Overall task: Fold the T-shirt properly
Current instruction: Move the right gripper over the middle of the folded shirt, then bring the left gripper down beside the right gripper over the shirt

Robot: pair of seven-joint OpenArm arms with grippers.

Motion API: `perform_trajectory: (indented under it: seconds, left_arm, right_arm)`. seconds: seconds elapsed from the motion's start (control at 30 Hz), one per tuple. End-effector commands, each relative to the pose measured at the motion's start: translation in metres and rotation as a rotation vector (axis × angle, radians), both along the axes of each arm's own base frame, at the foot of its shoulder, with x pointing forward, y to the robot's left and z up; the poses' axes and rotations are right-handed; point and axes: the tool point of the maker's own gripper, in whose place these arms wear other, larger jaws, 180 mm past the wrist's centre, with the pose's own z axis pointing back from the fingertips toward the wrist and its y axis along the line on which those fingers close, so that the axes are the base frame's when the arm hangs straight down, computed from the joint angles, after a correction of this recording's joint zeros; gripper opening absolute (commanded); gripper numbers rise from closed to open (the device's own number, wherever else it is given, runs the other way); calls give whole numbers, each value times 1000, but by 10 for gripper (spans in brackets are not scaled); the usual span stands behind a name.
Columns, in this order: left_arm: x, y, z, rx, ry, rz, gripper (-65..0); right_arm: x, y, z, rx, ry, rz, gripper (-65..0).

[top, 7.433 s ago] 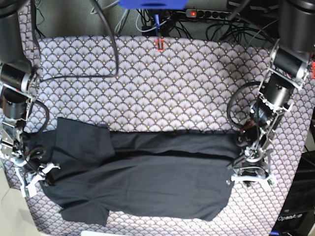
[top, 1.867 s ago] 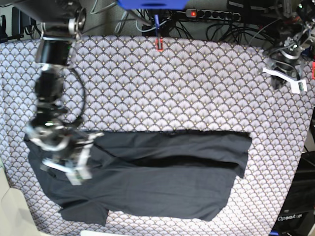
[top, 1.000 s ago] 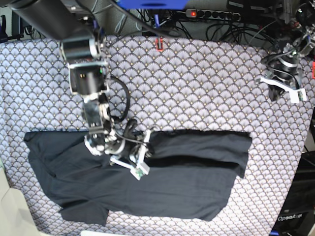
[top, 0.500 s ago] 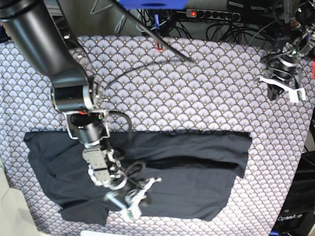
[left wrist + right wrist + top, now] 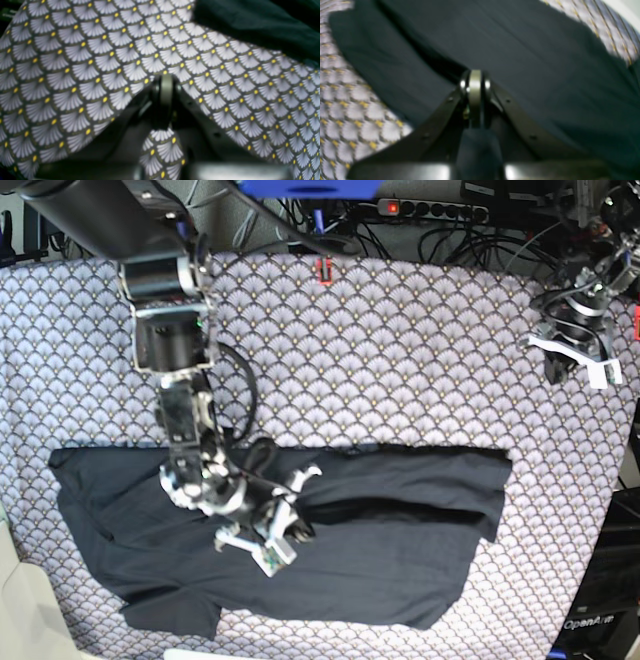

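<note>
T-shirt (image 5: 380,530) under shut R gripper (image 5: 285,525)

right gripper (image 5: 283,529) low, fingers (image 5: 475,95) pressed together; left gripper (image 5: 580,358) raised, closed.

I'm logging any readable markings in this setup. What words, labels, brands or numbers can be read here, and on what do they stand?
"OpenArm": pale lettering on the dark box at the lower right edge of the base view, partly cut off.
The small red tag at the tablecloth's far edge: too small to read.
The T-shirt: plain, no print.
Wrist views: no text.
</note>
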Motion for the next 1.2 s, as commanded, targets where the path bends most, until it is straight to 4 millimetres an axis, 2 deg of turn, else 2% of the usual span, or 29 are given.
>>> perform_trajectory:
  seconds: [0.0, 0.3, 0.47, 0.67, 0.77, 0.87, 1.07, 1.17]
  left_arm:
    - [12, 3, 16, 19, -55, -10, -650]
    - [14, 1, 19, 14, -64, -14, -650]
    - [14, 1, 19, 14, -64, -14, -650]
    - [13, 1, 18, 14, -61, -14, -650]
    - [12, 1, 18, 14, -59, -14, -650]
    - [13, 1, 18, 13, -60, -15, -650]
    - [11, -1, 16, 11, -54, -19, -650]
    - [12, 0, 17, 12, -56, -17, -650]
  right_arm:
    - [10, 2, 22, 30, -55, 3, -650]
    - [6, 21, -17, 85, 73, 24, -650]
    - [8, 34, -27, 134, 120, 35, -650]
    - [21, 44, -31, 238, 170, 28, -650]
    - [40, 39, -22, 271, 132, -43, -650]
    - [50, 38, -8, 285, 93, -55, -626]
    - [73, 10, -7, 206, 13, -224, -628]
    - [70, 5, -12, 202, -2, -241, -629]
